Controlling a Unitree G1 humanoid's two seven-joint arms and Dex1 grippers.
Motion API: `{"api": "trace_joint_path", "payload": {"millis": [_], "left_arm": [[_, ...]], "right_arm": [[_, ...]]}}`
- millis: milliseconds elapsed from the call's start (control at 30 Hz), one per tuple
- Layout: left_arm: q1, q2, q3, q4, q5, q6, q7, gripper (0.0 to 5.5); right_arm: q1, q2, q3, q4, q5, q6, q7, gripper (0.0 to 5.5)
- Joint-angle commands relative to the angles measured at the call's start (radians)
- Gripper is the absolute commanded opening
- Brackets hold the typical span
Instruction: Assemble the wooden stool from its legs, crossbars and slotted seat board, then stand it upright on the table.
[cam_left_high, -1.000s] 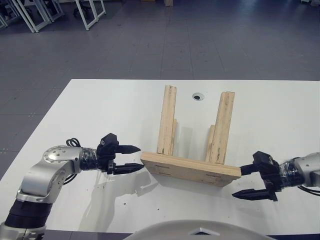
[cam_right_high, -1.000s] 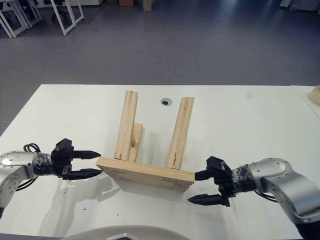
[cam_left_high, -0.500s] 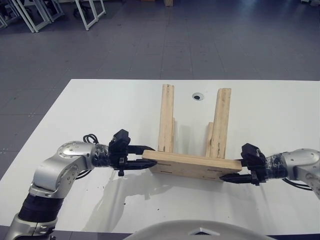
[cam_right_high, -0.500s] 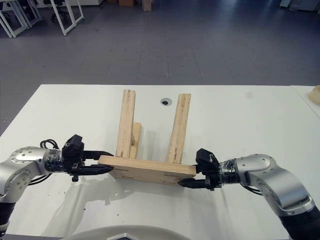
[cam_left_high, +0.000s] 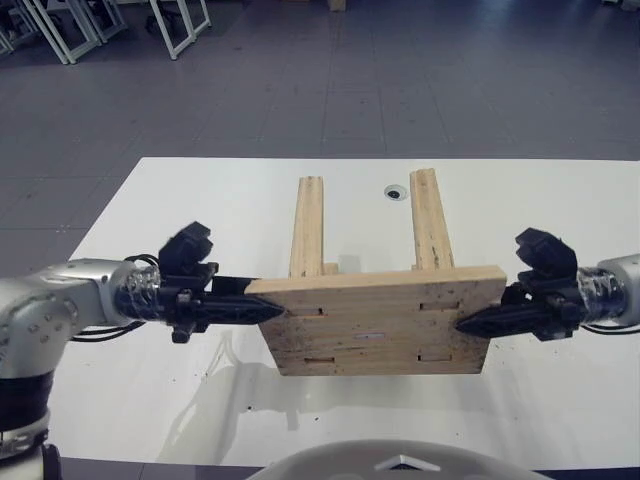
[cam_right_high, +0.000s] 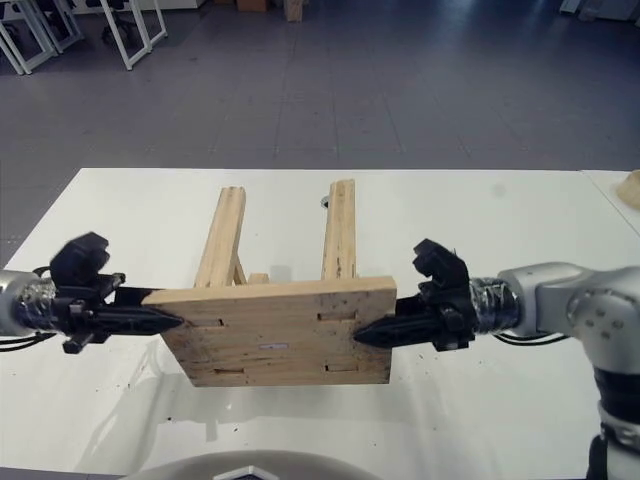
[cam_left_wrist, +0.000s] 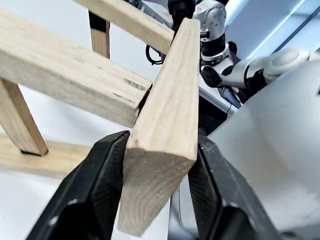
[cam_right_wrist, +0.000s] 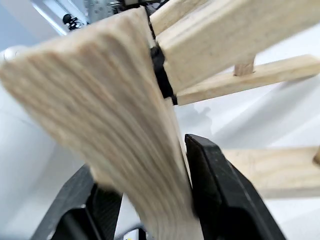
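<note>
The assembled wooden stool is lifted off the white table (cam_left_high: 180, 220), its slotted seat board (cam_left_high: 375, 320) tilted with its flat face toward me. Two legs (cam_left_high: 308, 228) (cam_left_high: 428, 232) run from the board's far side away from me, and a crossbar (cam_left_wrist: 30, 156) shows low between legs in the left wrist view. My left gripper (cam_left_high: 258, 312) is shut on the seat board's left edge (cam_left_wrist: 162, 150). My right gripper (cam_left_high: 470, 324) is shut on the board's right edge (cam_right_wrist: 125, 140), opposite the left one.
A small round hole (cam_left_high: 397, 192) lies in the tabletop behind the stool. A pale object (cam_right_high: 630, 188) sits at the table's far right edge. Grey floor and white frames (cam_left_high: 180, 25) lie beyond the table.
Both grippers closed in on the seat board's ends and shut on them. They then lifted and turned the stool, so the board's flat face now points at me.
</note>
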Motion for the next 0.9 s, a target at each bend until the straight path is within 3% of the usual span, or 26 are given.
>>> {"api": "trace_joint_path", "payload": {"millis": [33,233,400,667,900], "left_arm": [[-0.127,0.028,0.004,0.091,-0.189,0.145,0.096,1.85],[-0.266,-0.030,-0.059,0.345,-0.437,0.235,0.339,1.85],[-0.332,-0.072,-0.147,0.501,-0.537,0.263,0.512,1.85],[-0.458,-0.132,-0.219,0.739,-0.577,0.293,0.677,1.85],[-0.722,-0.284,-0.153,1.109,-0.334,0.195,0.821,1.85]], "right_arm": [[-0.164,0.010,0.076,0.139,0.181,0.156,-0.127,1.96],[-0.365,0.009,0.289,0.529,0.598,0.089,-0.449,1.96],[-0.469,0.070,0.370,0.718,0.637,0.095,-0.609,1.96],[-0.599,0.179,0.362,1.028,0.594,0.128,-0.766,1.96],[-0.733,0.334,0.236,1.319,0.323,0.091,-0.845,1.96]]}}
